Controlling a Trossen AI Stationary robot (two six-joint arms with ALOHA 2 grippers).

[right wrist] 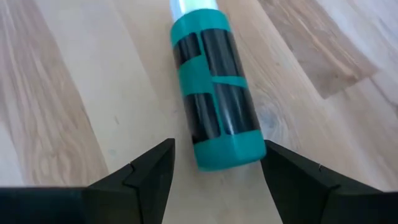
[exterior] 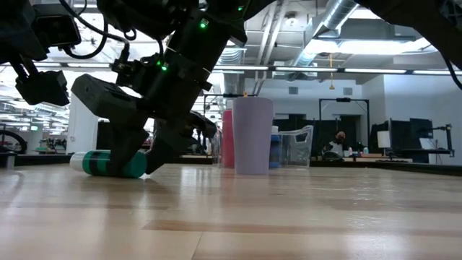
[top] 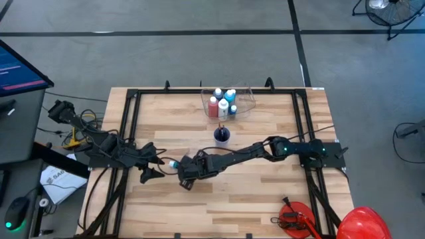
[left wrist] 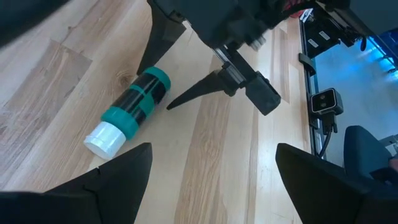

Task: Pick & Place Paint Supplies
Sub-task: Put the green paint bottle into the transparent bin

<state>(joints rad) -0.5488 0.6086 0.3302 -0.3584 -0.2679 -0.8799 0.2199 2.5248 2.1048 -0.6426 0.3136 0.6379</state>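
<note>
A teal paint bottle [right wrist: 214, 93] with a black label and a white cap lies on its side on the wooden counter [top: 265, 206], left of the middle and near the left arm. Being laid flat, it can be taken across its round body from above, and that is how it is being approached: the right claw [right wrist: 217, 165] is lowered over its base end with one finger [right wrist: 146, 168] on each side, spread wide and not yet touching the plastic. The bottle is seen just beyond the fingertips, so nothing is gripped; the reach is judged to be the start of a pick-up.

The right arm is stretched from the right side of the counter across to the bottle, and in the low view its claw [exterior: 133, 160] is seen down at counter level against the bottle [exterior: 108, 163]. The left claw [top: 151, 167] waits just left of the bottle, released and empty, its fingers pointed toward it, apparently kept clear so that the right arm can work.

At the far middle of the counter a clear plastic tub [top: 246, 99] already holds several white-capped paint bottles [top: 222, 103], red and blue among them, standing upright; it is judged to be the place where the teal one belongs. A small dark blue cup [top: 222, 135] stands between tub and bottle.
</note>
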